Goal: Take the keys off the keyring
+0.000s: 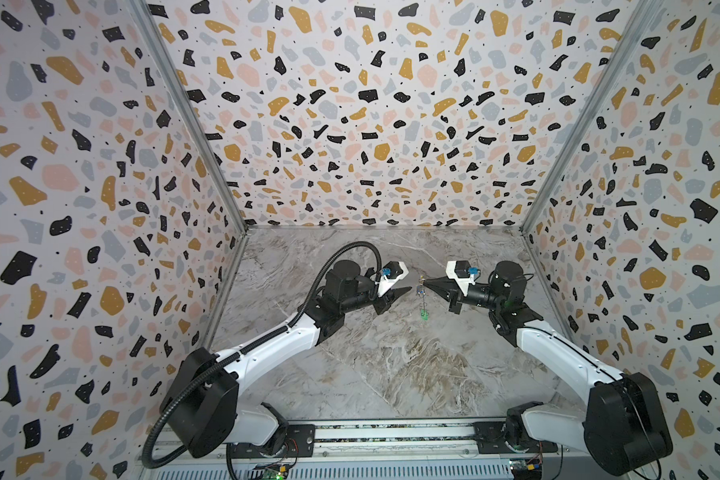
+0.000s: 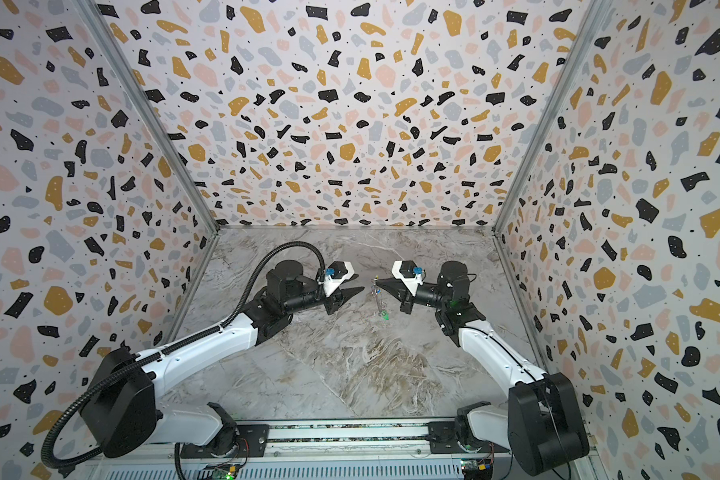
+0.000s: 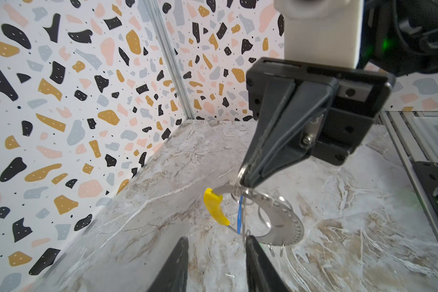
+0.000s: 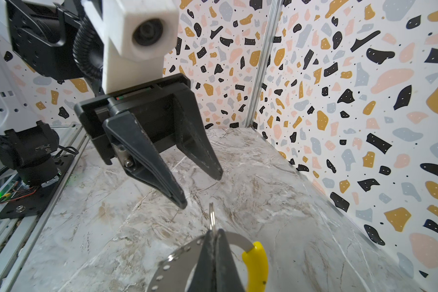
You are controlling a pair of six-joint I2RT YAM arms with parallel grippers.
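Keyring (image 3: pixel 288 225): pinched at its upper arc, beside the yellow sleeve (image 3: pixel 215 209), by the fully closed right jaws. It is held above the tabletop (image 1: pixel 391 365), likely so the blue-tagged key (image 3: pixel 240 215) and green-tagged key (image 1: pixel 424 316) dangle free. Long axis vertical, keys pointing down. Left jaws: partly open, empty, just beside the ring.

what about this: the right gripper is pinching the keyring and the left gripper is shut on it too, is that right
Not quite. The left gripper is not shut on the keyring. The right wrist view shows its jaws standing apart with nothing between them. The rest holds: the right gripper is pinching the keyring, as the left wrist view shows.
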